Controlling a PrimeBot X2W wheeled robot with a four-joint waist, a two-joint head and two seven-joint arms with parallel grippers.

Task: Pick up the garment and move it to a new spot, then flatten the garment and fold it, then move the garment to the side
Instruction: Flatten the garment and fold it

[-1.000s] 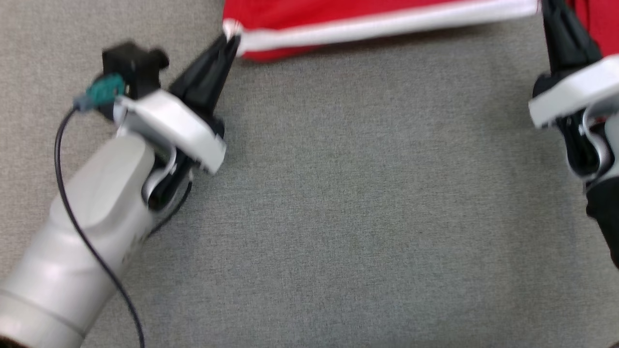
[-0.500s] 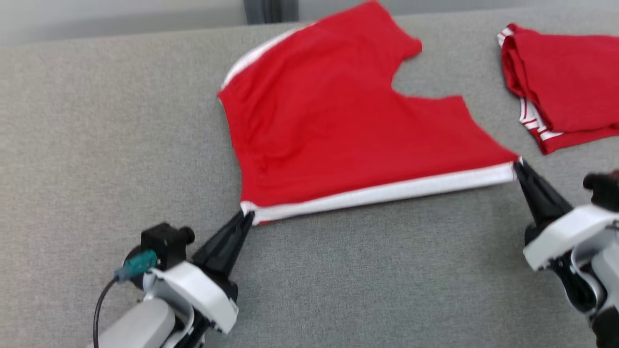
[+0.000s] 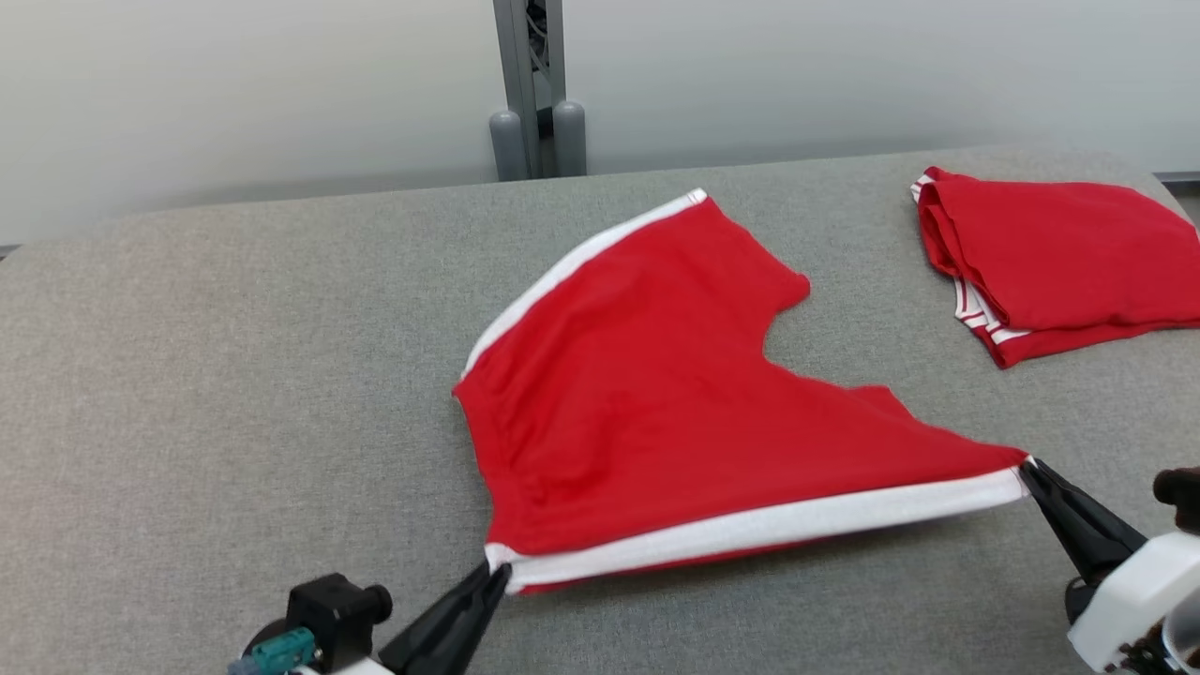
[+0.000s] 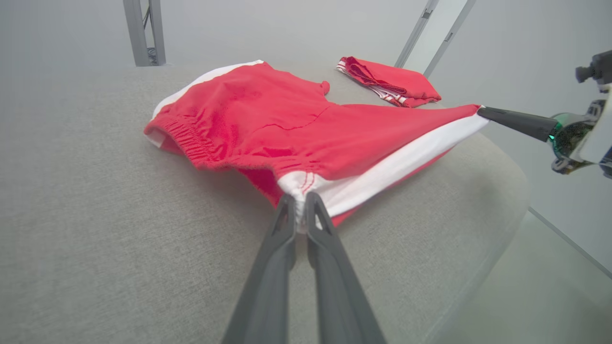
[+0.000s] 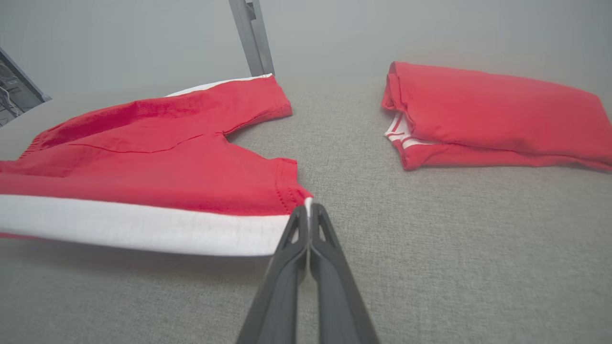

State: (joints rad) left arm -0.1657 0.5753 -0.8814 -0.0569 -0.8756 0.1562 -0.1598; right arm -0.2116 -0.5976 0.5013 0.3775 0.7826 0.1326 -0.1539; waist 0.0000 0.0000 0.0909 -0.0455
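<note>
The garment (image 3: 656, 403) is a pair of red shorts with white side stripes, spread on the grey padded table (image 3: 234, 375). Its near white-striped edge is stretched taut between my two grippers and lifted a little off the cloth. My left gripper (image 3: 495, 570) is shut on the near left corner by the elastic waistband (image 4: 299, 210). At the near right corner, my right gripper (image 3: 1029, 466) is shut on the leg hem (image 5: 308, 206). The far half of the garment (image 4: 248, 110) still rests on the table.
A second red garment (image 3: 1059, 262), folded, lies at the table's far right. A grey metal post (image 3: 534, 89) stands behind the far edge, against a pale wall. The table's rounded right edge (image 4: 502, 210) drops to the floor close to my right gripper.
The head camera has tilted up, so the table's far edge and the far wall now show. Both grippers keep their hold on the near corners, with the striped edge still taut between them.
</note>
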